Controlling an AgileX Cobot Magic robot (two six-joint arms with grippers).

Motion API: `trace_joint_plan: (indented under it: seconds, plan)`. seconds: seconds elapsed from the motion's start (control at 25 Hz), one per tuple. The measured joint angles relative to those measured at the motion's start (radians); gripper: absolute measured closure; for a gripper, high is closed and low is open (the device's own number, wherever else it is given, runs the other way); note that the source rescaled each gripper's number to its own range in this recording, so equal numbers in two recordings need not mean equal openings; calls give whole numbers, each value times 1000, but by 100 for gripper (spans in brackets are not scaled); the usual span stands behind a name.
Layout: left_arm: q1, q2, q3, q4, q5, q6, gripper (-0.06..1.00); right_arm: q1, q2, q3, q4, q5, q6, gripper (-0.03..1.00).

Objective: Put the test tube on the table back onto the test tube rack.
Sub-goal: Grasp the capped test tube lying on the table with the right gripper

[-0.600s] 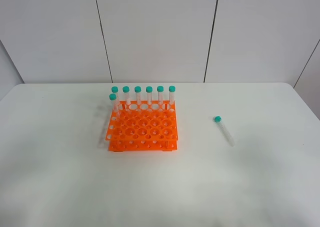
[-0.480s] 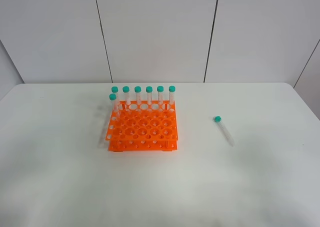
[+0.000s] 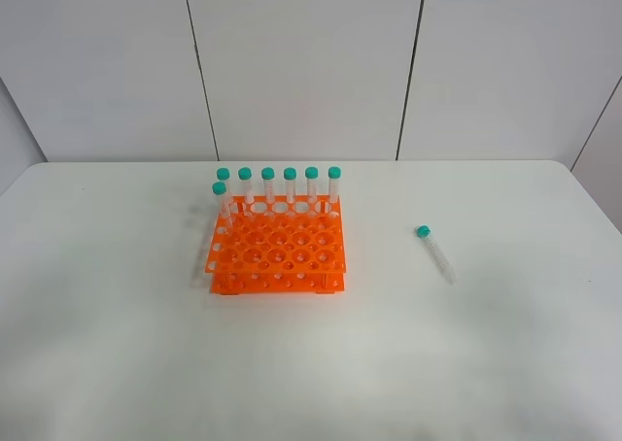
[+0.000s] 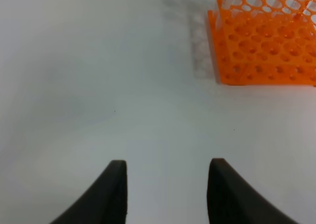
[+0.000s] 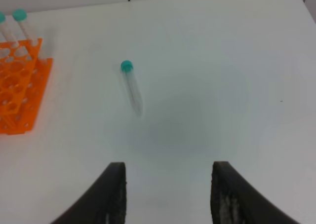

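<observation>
White table (image 3: 117, 363): tube (image 5: 132, 88) lies tip-first ahead of the wide-open right gripper (image 5: 168, 168); left gripper (image 4: 167, 164), also wide, is farther

Left gripper (image 4: 167, 163): jaws spread wide, nothing held between them.
Left fingers (image 4: 114, 197): two dark tapered blades, tips level with each other, touching nothing.
Right gripper (image 5: 168, 165): jaws equally wide, empty.
Right fingers (image 5: 224, 199): dark and tapered, one inner face scuffed pale, tips level, touching nothing.
Wrists: both pitched forward and downward.
</observation>
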Motion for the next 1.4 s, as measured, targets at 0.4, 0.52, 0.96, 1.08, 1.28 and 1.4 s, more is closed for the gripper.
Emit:
trace_joint_plan:
  seconds: [0.4,0.52,0.96,1.08,1.28,1.4]
  plan:
    - [0,0,0,0,0,0,5,0,0,0,-1,0,0,-3]
    - [0,0,0,0,0,0,5,0,0,-3,-2,0,0,-3]
    - [0,0,0,0,0,0,5,0,115,-133,2,-103,-12,-3]
    - [0,0,0,0,0,0,5,0,242,-196,30,-145,-60,-3]
    - [0,0,0,0,0,0,5,0,507,-329,136,-173,-170,-3]
    - [0,0,0,0,0,0,5,0,679,-416,199,-177,-247,-3]
